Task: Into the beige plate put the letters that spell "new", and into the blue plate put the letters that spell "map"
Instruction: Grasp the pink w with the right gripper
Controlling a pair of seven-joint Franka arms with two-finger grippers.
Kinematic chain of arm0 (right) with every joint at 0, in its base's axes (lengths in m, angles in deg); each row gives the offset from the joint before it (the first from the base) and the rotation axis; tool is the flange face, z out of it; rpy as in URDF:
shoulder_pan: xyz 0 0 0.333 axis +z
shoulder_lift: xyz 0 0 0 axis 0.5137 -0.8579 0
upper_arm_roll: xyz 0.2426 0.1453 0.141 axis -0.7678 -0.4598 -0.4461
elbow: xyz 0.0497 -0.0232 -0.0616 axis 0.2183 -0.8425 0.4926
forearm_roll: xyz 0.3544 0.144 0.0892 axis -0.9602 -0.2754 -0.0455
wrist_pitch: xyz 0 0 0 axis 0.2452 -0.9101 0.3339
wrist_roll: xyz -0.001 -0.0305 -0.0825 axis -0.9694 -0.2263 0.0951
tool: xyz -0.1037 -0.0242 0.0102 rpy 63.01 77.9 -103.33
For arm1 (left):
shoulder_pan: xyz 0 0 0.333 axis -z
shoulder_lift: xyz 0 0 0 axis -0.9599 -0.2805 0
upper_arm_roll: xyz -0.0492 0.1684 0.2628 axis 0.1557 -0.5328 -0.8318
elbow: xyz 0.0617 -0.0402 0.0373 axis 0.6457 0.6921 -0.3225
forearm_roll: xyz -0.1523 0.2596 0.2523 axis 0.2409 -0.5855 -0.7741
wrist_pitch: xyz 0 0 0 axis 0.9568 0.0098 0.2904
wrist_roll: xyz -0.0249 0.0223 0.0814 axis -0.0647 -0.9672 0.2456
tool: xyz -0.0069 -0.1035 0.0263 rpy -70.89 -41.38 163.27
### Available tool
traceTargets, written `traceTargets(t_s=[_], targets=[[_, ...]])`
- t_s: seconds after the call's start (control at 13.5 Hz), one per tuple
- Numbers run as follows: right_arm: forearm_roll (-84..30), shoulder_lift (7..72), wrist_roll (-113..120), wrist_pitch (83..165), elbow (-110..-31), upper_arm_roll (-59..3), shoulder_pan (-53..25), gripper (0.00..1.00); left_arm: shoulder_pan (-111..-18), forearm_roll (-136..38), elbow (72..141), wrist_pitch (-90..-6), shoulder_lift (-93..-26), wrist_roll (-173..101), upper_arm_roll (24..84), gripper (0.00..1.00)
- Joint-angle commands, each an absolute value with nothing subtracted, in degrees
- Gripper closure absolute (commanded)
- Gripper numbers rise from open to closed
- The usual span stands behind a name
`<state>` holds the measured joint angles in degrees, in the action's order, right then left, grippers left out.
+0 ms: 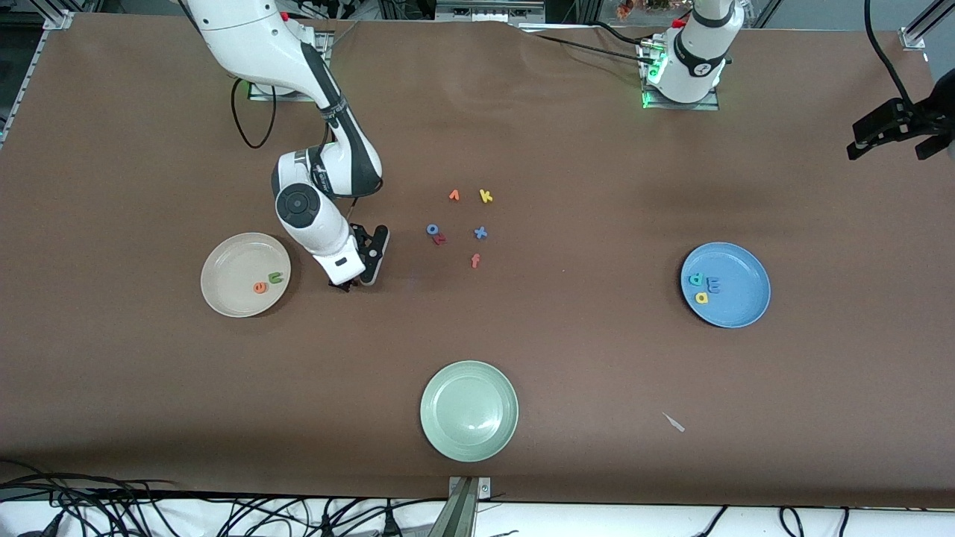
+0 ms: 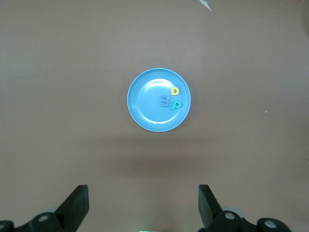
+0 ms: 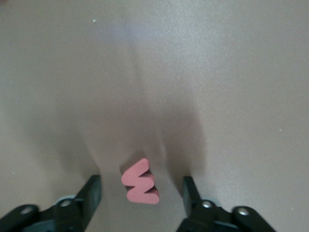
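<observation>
1. Reference: the table is being read as a clock face in the front view, with 12 o'clock at the robots' bases.
2. The right gripper (image 1: pixel 357 277) is sitting low at the table, just beside the beige plate (image 1: pixel 224 257) at that plate's 3 o'clock. Its jaws are standing apart, one on each side of the salmon "w" (image 3: pixel 140 182), with a gap showing on both sides. Nothing is being grasped yet.
3. The "w" is lying flat on the bare table between those jaws. The straddling pose is judged to be lining both pads up for a pinch across the letter's width.
4. The beige plate is lying at 9 o'clock. The orange "e" (image 1: pixel 260 287) and the green "n" (image 1: pixel 276 278) are resting in it, toward its 4 o'clock rim. Only the "w" is missing from "new".
5. The blue plate (image 1: pixel 739 306) is lying at 3 o'clock. The periwinkle "m" (image 1: pixel 713 284), the teal "p" (image 1: pixel 698 279) and the yellow "a" (image 1: pixel 701 297) are resting together in it near its 9 o'clock rim. "Map" is judged complete.
6. The left gripper (image 2: pixel 144 208) is hanging high above the table near the blue plate, jaws released and wide, holding nothing. This arm is still moving.
7. Distractors are lying near the table centre: the orange "v" (image 1: pixel 454 195), the yellow "k" (image 1: pixel 486 196), the blue "o" (image 1: pixel 432 230) and the red-orange "f" (image 1: pixel 475 260). The pale green plate (image 1: pixel 468 418) is lying at 6 o'clock.
8. Caution: the foam letter is small and light, so an off-centre pinch is likely to tip it or push it aside.
</observation>
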<state>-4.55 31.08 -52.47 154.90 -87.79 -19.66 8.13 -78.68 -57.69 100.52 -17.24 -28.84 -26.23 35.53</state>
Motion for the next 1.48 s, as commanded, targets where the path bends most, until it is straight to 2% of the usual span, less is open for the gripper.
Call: traceTargets(t_s=[0.0,0.07,0.15,0.37,0.52,0.59,0.89,0.96,1.19,1.41], targets=[[-4.58,30.46,-53.61,155.42,-86.94,-19.94,8.2,0.36,-79.95,-56.35,98.12,-14.9,-29.67,-26.67,36.48,0.0],[-4.58,30.46,-53.53,155.42,-86.86,-19.94,8.2,0.45,-79.86,-56.35,98.12,-14.81,-29.67,-26.67,36.48,0.0],[-4.66,30.46,-53.53,155.34,-86.86,-19.94,8.2,0.58,-79.69,-56.35,98.04,-14.8,-29.67,-26.76,36.57,0.0],[-4.66,30.46,-53.53,155.25,-86.86,-19.94,8.11,0.65,-79.86,-56.79,98.03,-14.45,-29.67,-26.76,38.15,0.0],[-4.93,30.46,-52.74,154.99,-86.77,-19.94,8.02,0.74,-79.86,-56.7,98.03,-14.45,-29.67,-26.76,38.15,0.0],[-5.02,30.46,-52.82,154.9,-86.77,-19.94,7.5,0.85,-79.69,-56.52,98.03,-14.45,-29.67,-26.76,38.15,0.0],[-5.46,31.24,-50.46,152.37,-85.63,-19.68,7.23,0.91,-79.6,-56.43,98.03,-14.45,-30.11,-26.76,38.06,0.0],[-5.54,31.6,-50.02,149.56,-84.32,-19.25,7.06,0.99,-79.6,-56.43,98.03,-14.45,-30.11,-26.76,38.07,0.0],[-5.54,32.21,-50.27,135.78,-78.0,-15.22,5.47,1.0,-79.42,-56.35,98.04,-14.37,-30.11,-26.76,38.07,0.0],[-5.54,32.21,-50.18,129.24,-75.87,-10.21,5.3,1.0,-79.42,-56.35,98.03,-14.37,-30.11,-26.76,38.07,0.0]])
